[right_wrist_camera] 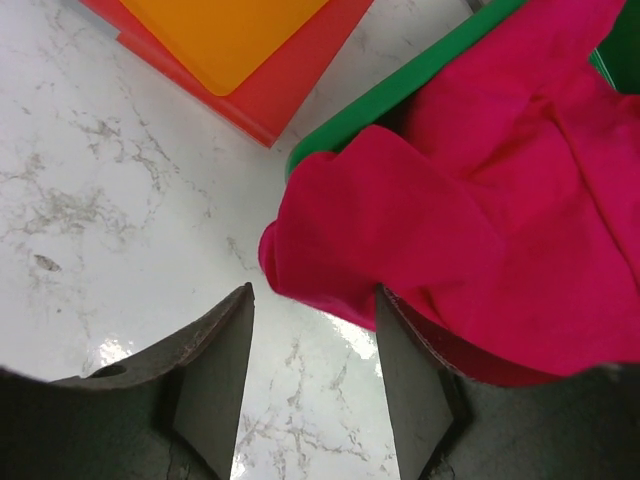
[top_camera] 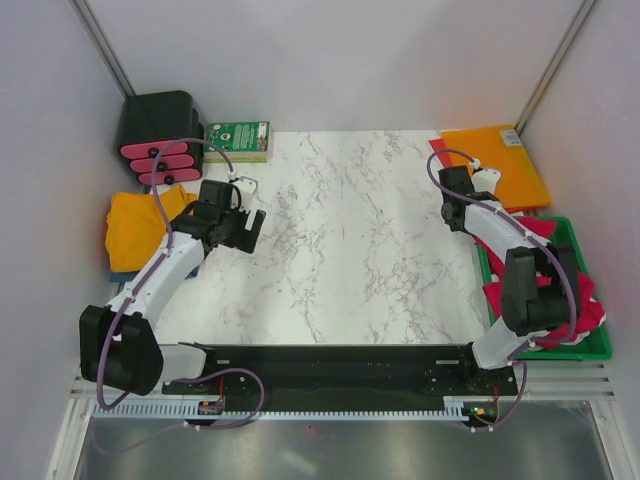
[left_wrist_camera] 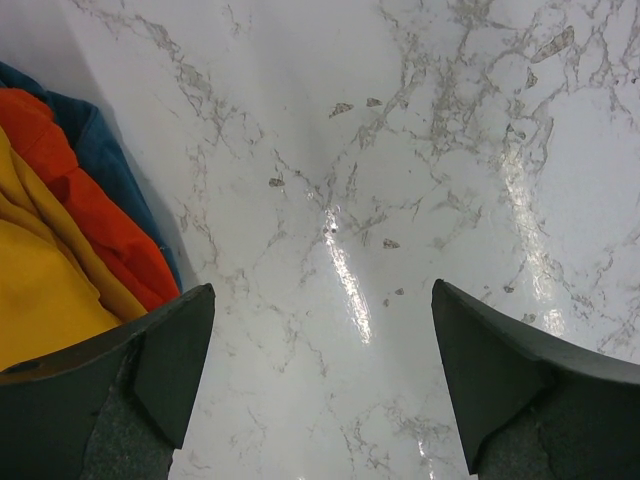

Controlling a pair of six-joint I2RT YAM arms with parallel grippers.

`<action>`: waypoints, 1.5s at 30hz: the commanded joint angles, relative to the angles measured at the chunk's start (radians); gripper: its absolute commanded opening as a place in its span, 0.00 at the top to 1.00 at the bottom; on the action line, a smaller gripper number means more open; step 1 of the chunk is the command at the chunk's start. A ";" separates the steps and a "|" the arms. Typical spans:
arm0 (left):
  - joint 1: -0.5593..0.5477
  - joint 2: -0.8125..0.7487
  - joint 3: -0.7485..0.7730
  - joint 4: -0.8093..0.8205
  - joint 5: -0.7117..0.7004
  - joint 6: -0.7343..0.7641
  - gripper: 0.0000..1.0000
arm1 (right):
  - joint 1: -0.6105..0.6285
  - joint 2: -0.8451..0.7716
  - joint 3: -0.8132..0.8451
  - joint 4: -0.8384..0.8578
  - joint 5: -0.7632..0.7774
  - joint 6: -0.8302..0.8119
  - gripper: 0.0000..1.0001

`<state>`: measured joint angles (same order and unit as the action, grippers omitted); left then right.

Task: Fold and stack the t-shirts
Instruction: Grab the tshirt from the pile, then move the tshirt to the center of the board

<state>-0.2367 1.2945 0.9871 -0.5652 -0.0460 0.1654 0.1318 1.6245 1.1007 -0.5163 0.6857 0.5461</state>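
A crimson-red t-shirt [right_wrist_camera: 480,200] lies crumpled in the green tray [right_wrist_camera: 430,70] at the right [top_camera: 597,312], one fold hanging over the tray's far left corner onto the marble. My right gripper [right_wrist_camera: 315,295] is open and empty, its fingertips just short of that fold; in the top view it is at the tray's far left corner [top_camera: 455,197]. A folded stack sits at the left edge: golden-yellow shirt [top_camera: 135,230] on top, orange-red [left_wrist_camera: 90,200] and blue [left_wrist_camera: 100,150] layers under it. My left gripper [left_wrist_camera: 320,380] is open and empty over bare marble, right of the stack [top_camera: 245,225].
A stiff orange sheet [top_camera: 495,155] lies on a red one [right_wrist_camera: 290,85] at the back right, beyond the tray [top_camera: 590,352]. A black box with pink parts [top_camera: 160,135] and a green carton [top_camera: 238,140] stand at the back left. Grey walls close both sides.
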 commanded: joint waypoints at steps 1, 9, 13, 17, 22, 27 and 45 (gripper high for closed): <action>0.008 -0.024 -0.013 0.036 0.015 0.034 0.05 | -0.023 0.031 0.033 -0.002 0.034 0.023 0.41; 0.011 -0.023 -0.021 0.039 0.012 0.029 0.05 | -0.044 0.060 0.053 -0.011 0.052 0.032 0.86; 0.011 -0.023 -0.024 0.039 0.014 0.025 0.06 | -0.043 0.038 0.044 -0.005 0.040 0.035 1.00; 0.014 -0.040 -0.024 0.047 0.015 0.013 0.07 | 0.053 -0.107 -0.001 0.140 -0.031 -0.040 1.00; 0.028 -0.093 -0.022 0.062 0.041 -0.010 0.08 | 0.296 -0.247 0.160 0.211 -0.109 -0.161 1.00; 0.037 -0.149 -0.019 0.062 0.074 -0.018 0.08 | 0.523 -0.163 0.504 0.116 -0.158 -0.208 1.00; 0.063 -0.265 -0.041 0.057 0.098 -0.035 0.08 | 0.965 0.029 0.809 0.053 -0.144 -0.287 1.00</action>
<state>-0.1844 1.0595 0.9535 -0.5373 0.0154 0.1623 1.0260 1.6287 1.8545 -0.4854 0.5766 0.2790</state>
